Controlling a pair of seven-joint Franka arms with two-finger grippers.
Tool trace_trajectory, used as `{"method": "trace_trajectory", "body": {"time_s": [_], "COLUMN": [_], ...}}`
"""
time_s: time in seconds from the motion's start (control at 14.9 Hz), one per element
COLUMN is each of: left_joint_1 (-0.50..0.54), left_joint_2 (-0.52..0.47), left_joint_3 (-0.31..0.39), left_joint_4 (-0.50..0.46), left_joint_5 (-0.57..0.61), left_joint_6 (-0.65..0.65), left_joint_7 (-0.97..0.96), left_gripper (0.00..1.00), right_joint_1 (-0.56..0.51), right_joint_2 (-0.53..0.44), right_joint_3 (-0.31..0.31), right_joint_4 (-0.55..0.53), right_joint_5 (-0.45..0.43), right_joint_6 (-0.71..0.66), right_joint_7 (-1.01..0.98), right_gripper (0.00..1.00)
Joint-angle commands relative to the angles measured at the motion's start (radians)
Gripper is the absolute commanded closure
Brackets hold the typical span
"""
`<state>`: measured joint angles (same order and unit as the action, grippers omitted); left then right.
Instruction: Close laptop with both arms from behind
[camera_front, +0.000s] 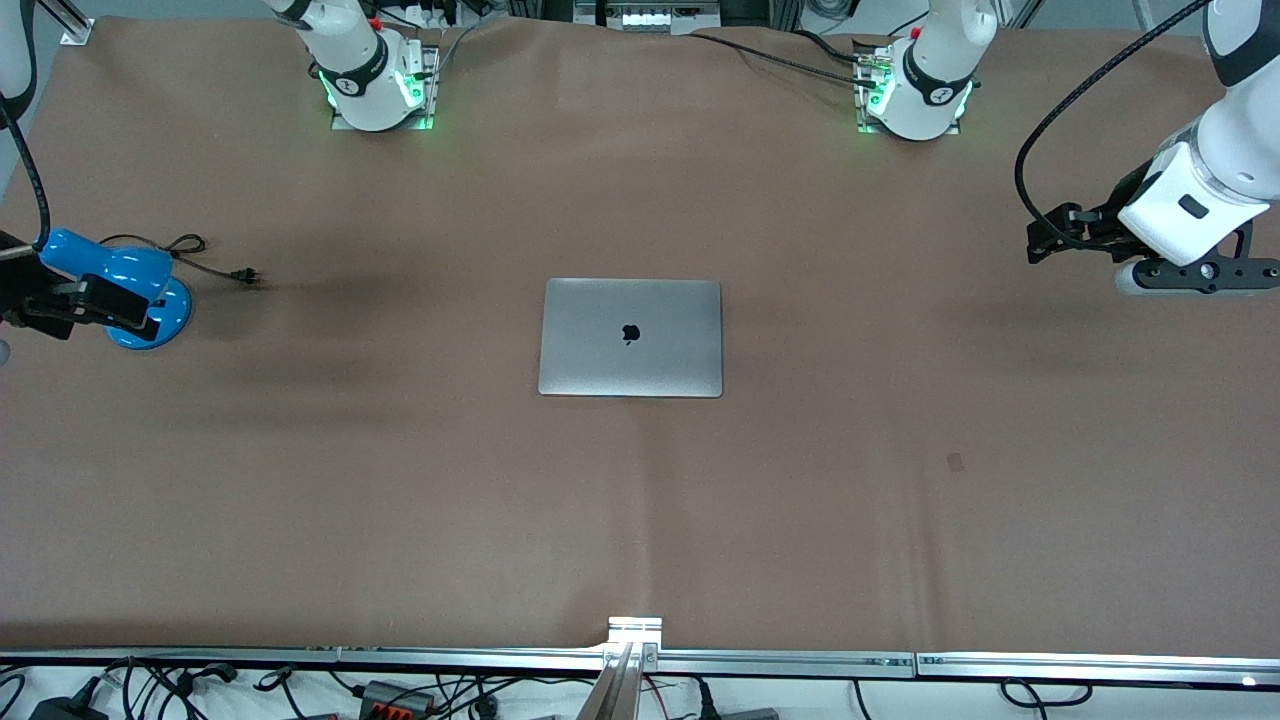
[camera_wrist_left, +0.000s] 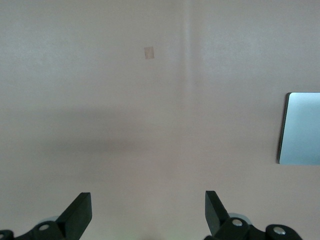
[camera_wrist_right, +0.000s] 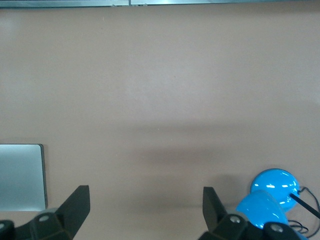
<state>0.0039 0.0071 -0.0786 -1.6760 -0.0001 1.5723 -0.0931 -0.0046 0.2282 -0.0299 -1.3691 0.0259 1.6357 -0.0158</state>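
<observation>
- So: laptop (camera_front: 631, 338) lies shut, lid down flat w/ dark logo up, mid-table on the brown cover (camera_front: 900, 500); nothing touching it.
- Left gripper (camera_wrist_left: 148, 212) hangs in the air over bare cover at the left arm's end of the table, well apart from the laptop; fingers (camera_wrist_left: 80, 212) spread wide, nothing between them. Laptop corner shows at the edge of its wrist view.
- Right gripper (camera_wrist_right: 146, 210) is up over the right arm's end of the table, fingers (camera_wrist_right: 77, 207) likewise wide apart and empty. Laptop edge shows off to one side, blue desk lamp (camera_front: 125, 285) just beside the gripper on the opposite flank.
- Lamp's thin black cord and plug (camera_front: 245, 275) trail on the cover toward the laptop, stopping well short of it.
- Surface: brown sheet w/ soft creases, arm shadows, one small darker patch (camera_front: 955, 461) on the front-camera side of the left gripper.
- Room: arm bases w/ green lights at the table's edge by the robots; metal rail (camera_front: 640, 660) along the camera-side edge, cables and adapters on the floor below it.
</observation>
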Motion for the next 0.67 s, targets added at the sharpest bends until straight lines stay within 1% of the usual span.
{"method": "trace_trajectory", "body": {"time_s": [0.0,0.13,0.27,0.4,0.6], "left_joint_1": [0.004,0.002,0.004,0.002,0.004], "left_joint_2": [-0.022,-0.024,-0.022,-0.024,-0.022], "left_joint_3": [-0.006,-0.012,-0.01,-0.01,-0.01], "left_joint_4": [-0.021,-0.021,-0.021,-0.019,-0.019], "left_joint_5": [0.015,0.015,0.015,0.015,0.015], "left_joint_6": [0.014,0.012,0.012,0.012,0.012], "left_joint_7": [-0.004,-0.013,-0.011,-0.011,-0.01], "left_gripper": [0.0,0.0,0.0,0.0,0.0], "right_joint_1": [-0.002,-0.003,-0.008,-0.008,-0.008], "right_joint_2": [-0.111,-0.189,-0.231,-0.24,-0.263], "right_joint_3": [0.007,0.007,0.007,0.005,0.007], "right_joint_4": [-0.154,-0.263,-0.33,-0.364,-0.383], "right_joint_5": [-0.024,-0.024,-0.024,-0.027,-0.043], "right_joint_6": [0.024,0.055,0.075,0.088,0.111], "right_joint_7": [0.008,0.007,0.005,0.005,0.004], "right_gripper": [0.0,0.0,0.0,0.0,0.0]}}
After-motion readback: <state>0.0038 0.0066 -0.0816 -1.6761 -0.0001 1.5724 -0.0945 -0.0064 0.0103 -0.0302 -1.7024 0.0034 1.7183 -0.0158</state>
